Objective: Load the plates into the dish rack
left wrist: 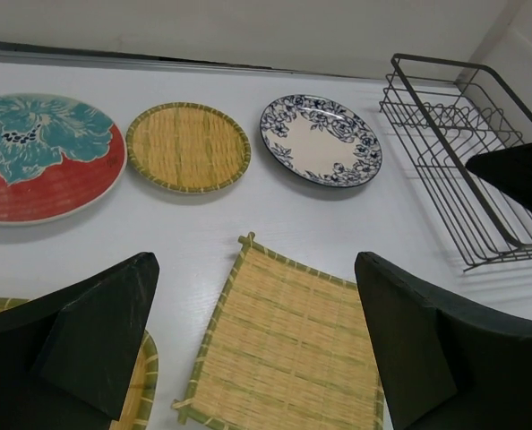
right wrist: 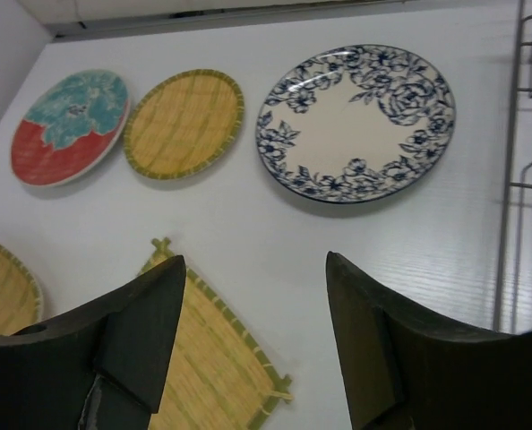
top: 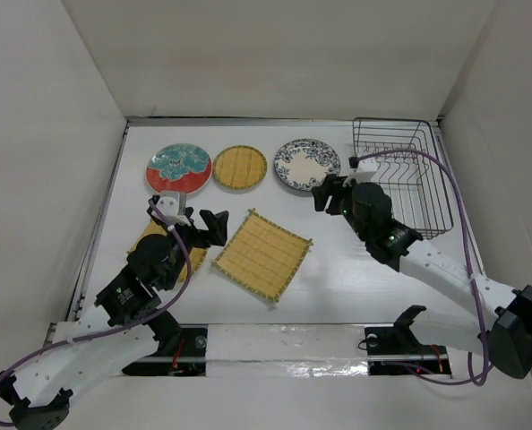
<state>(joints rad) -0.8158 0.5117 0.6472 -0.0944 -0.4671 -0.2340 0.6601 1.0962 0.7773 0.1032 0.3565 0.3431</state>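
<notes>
The teal-patterned red-edged plate (top: 178, 168), a round bamboo disc (top: 239, 167) and the white-and-blue floral plate (top: 306, 164) lie in a row at the back of the table. The black wire dish rack (top: 400, 175) stands at the back right, with no plates in it. The square woven mat (top: 262, 254) lies in the middle. A second bamboo disc (top: 197, 260) lies partly hidden under my left arm. My left gripper (top: 214, 227) is open and empty, hovering at the mat's left (left wrist: 288, 340). My right gripper (top: 324, 194) is open and empty, just in front of the floral plate (right wrist: 356, 121).
White walls enclose the table on three sides. The rack's wire wall (right wrist: 517, 134) is close to the right of my right gripper. A taped strip (top: 284, 345) runs along the near edge between the arm bases.
</notes>
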